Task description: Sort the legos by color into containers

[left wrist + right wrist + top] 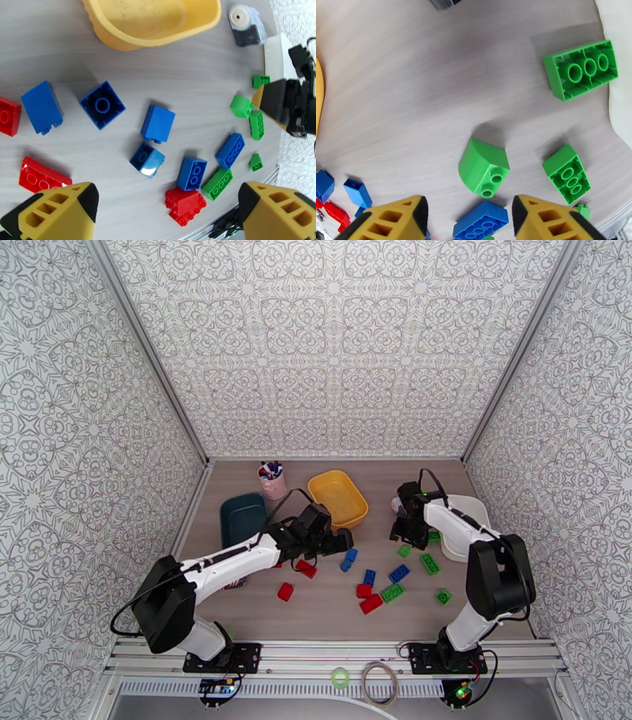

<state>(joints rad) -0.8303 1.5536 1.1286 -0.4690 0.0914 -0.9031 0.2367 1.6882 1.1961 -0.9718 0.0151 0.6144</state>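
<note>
Nearly all legos [399, 572] loose on surface [332, 613], mid-front, colours mixed. Teal tray [241, 520] looks empty; yellow tray [130, 41] bare inside; white tray [458, 553] partly hidden by arm. Sorting barely begun, by my judgement.

Left end effector [166, 199] low over red and blue bricks, jaws spread wide, empty. Right end effector [469, 211] tipped down over curved green brick [484, 167], jaws part-open, nothing held.

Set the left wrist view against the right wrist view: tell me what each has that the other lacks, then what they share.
Left wrist has: the yellow tray's hollow, the grey-white object's round face, the open left gripper.
Right wrist has: a closer view of the green oblong brick's hollow underside with three tubes.
Both: the open right gripper, the rounded green brick, the white tray's edge, blue bricks, the tabletop.
</note>
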